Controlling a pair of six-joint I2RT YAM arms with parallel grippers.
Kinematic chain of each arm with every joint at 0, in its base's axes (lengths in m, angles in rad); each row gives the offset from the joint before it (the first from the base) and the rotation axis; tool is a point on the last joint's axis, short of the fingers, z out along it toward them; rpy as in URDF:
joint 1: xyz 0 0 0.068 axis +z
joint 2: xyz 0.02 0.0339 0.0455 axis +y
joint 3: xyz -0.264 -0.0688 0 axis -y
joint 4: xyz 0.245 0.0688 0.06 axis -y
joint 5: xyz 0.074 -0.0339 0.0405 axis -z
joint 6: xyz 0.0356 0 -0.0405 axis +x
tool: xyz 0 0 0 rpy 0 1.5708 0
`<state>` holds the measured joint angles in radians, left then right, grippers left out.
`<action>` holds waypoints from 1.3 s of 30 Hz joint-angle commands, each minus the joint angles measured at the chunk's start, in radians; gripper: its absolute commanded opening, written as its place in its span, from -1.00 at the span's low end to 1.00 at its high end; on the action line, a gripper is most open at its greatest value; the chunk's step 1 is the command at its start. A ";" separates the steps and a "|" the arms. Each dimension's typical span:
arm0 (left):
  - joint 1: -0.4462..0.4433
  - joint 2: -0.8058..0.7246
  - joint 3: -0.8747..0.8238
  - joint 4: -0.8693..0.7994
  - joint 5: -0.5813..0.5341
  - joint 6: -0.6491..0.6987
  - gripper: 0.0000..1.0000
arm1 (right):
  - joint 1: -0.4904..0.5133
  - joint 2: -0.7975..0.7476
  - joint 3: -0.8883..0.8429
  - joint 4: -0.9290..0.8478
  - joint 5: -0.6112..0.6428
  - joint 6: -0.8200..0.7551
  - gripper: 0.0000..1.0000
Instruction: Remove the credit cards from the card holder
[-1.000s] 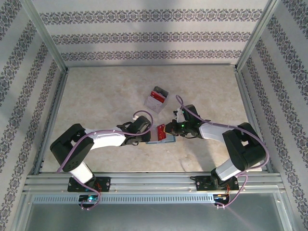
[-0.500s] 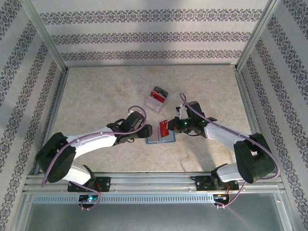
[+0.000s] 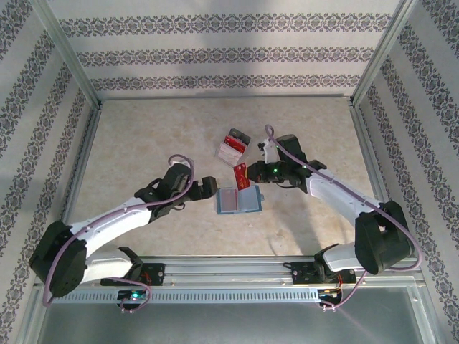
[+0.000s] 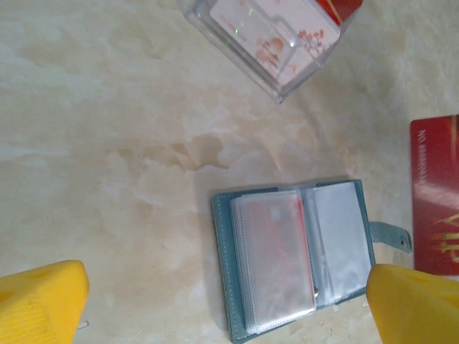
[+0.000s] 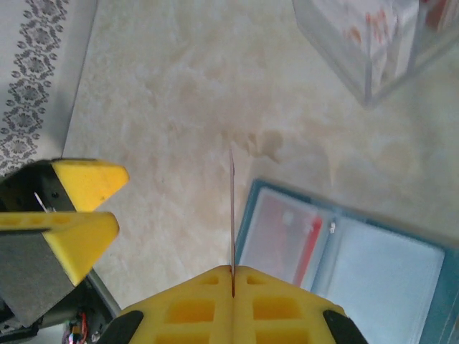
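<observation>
I saw the card holder (image 3: 239, 201) lying open on the table (image 3: 143, 136), my left gripper (image 3: 209, 187) just beside it, seemingly apart, my right gripper (image 3: 251, 174) pinching a red card (image 3: 241, 176), a clear box (image 3: 233, 147) just beyond.

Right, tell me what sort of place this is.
Probably a robot test cell: left arm and right arm bolted to a rail, aluminium frame, wallpaper panels round a marble-look table.

red card (image 4: 435, 193) partly off-frame
</observation>
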<state>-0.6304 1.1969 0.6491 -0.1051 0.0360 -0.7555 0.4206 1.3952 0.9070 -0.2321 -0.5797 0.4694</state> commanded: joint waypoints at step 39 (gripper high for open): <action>0.044 -0.109 -0.127 0.085 -0.036 -0.060 0.99 | -0.031 0.714 1.039 -0.620 0.320 -0.669 -1.00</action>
<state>-0.6014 1.0889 0.5335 -0.0372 -0.0044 -0.7979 0.3946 2.0846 1.8877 -0.7998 -0.2771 -0.1600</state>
